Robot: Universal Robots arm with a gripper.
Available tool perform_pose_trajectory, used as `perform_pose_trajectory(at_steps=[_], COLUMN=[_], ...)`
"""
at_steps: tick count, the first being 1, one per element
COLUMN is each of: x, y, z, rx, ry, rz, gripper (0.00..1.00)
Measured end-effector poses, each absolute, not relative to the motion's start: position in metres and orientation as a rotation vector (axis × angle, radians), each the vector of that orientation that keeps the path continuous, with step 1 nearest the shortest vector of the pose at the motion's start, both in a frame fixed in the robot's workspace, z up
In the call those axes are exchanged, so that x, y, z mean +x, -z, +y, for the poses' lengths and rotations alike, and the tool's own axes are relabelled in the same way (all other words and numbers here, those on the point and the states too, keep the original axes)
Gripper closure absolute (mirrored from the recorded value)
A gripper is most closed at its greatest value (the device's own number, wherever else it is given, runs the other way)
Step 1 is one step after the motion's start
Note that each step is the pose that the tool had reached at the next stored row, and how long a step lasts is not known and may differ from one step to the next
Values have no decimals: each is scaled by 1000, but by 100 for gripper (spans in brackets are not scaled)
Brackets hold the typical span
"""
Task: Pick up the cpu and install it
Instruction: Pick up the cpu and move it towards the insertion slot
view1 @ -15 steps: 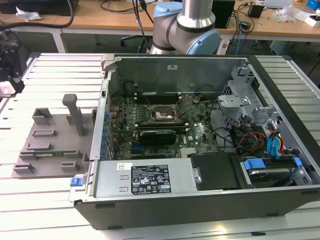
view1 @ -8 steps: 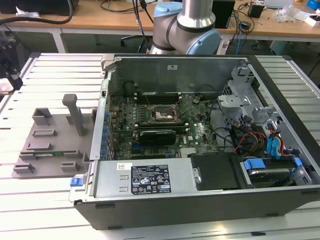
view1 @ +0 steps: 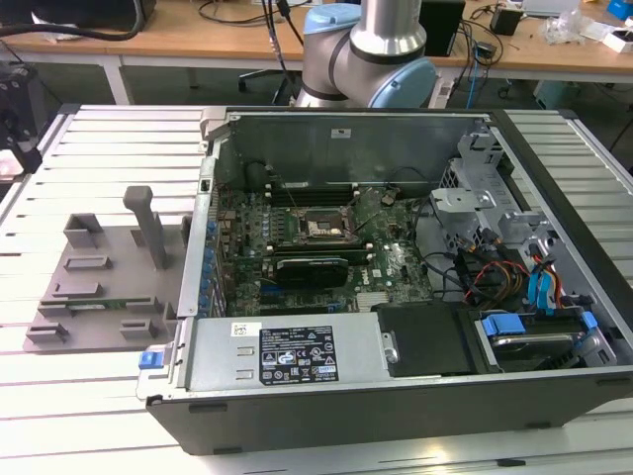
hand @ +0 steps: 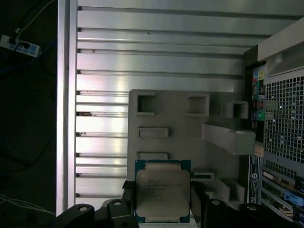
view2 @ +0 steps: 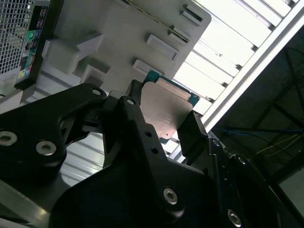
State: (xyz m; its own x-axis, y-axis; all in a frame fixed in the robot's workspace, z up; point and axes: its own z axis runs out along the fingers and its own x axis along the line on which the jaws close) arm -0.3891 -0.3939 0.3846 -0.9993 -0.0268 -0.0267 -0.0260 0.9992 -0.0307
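The cpu is a flat square chip with a silvery-grey metal top and a green-edged rim. It sits between the black fingers of my gripper, which is shut on its two opposite edges. In the second wrist view the cpu is seen from its side, clamped by the gripper, with one finger on each edge. It hangs in the air above the grey plastic tray, apart from it. The black motherboard socket frame lies inside the open computer case.
The grey tray, with raised blocks and an upright post, rests on the slatted metal table at the exterior view's left of the case. The arm's base stands behind the case. Cables, drive bays and a black card crowd the case interior.
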Motion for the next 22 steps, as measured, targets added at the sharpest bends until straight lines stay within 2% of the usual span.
perform_pose_trajectory(at_steps=[22], x=[-384], y=[-405], z=[-394], rx=[-41], ry=[47], rz=[3114], gripper=[45])
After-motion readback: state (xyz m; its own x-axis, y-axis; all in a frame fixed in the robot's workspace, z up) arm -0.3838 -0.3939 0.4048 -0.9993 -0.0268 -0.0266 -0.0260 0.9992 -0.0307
